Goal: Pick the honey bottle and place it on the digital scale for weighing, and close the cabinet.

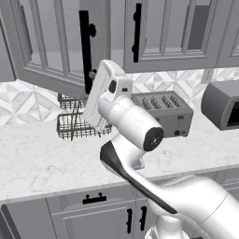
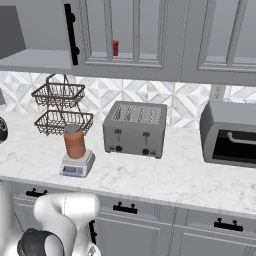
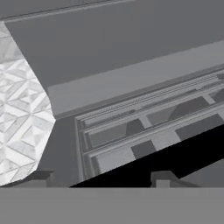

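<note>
Claw: the gripper (image 1: 92, 74) sits right at the black bar handle (image 1: 84, 51) of the open cabinet door (image 1: 44, 42); its fingertips are hidden behind the hand, so whether it is released or clenched on the bar I cannot tell.
Hand camera: looks along the door's panelled glass front, with a dark bar crossing low in the view.
Honey bottle: the honey bottle (image 2: 74, 141) stands upright on the digital scale (image 2: 76, 164), on the counter (image 2: 165, 175) in front of the wire basket rack (image 2: 62, 112) and left of the toaster (image 2: 135, 128). That part looks done.
Cabinet: the cabinet (image 2: 135, 35) has its left door swung out; closing it is what remains.
Risk: a partial hold on the bar could slip as the door swings; a low elbow sweep might knock the bottle off the scale.
Arm pose: rises from the base, elbow bent above the counter edge, forearm angled up and left, hand tilted toward the handle.
</note>
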{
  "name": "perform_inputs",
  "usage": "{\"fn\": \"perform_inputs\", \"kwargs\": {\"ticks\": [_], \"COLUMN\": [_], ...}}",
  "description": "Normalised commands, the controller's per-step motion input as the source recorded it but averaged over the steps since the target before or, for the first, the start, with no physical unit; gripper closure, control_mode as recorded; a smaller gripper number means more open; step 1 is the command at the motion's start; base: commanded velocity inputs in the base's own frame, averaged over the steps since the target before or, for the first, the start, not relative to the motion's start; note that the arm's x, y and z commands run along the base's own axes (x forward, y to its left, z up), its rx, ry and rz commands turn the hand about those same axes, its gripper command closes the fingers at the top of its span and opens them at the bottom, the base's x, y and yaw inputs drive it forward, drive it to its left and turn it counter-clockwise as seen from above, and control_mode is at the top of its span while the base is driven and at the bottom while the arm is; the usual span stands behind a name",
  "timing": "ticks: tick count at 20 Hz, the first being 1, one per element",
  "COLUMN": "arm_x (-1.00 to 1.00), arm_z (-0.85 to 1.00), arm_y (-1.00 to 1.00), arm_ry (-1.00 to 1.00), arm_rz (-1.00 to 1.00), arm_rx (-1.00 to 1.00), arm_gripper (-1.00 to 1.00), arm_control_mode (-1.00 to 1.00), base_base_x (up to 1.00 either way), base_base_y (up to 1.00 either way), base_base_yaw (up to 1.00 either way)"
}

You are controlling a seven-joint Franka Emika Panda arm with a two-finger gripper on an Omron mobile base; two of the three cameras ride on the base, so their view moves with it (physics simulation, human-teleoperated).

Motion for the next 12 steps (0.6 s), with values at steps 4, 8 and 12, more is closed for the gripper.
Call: {"fn": "perform_inputs", "kwargs": {"ticks": [4,8,12], "arm_x": [1.0,1.0,1.0], "arm_z": [-0.04,-0.15,-0.19], "arm_y": [-0.61,-0.25,-0.32], "arm_ry": [0.0,0.0,0.0], "arm_rz": [0.0,0.0,0.0], "arm_rx": [0.1,0.05,0.05], "arm_gripper": [-1.0,-1.0,-1.0], "arm_control_mode": [-1.0,-1.0,-1.0], "base_base_x": [0.0,0.0,0.0], "base_base_y": [0.0,0.0,0.0], "base_base_yaw": [0.0,0.0,0.0]}}
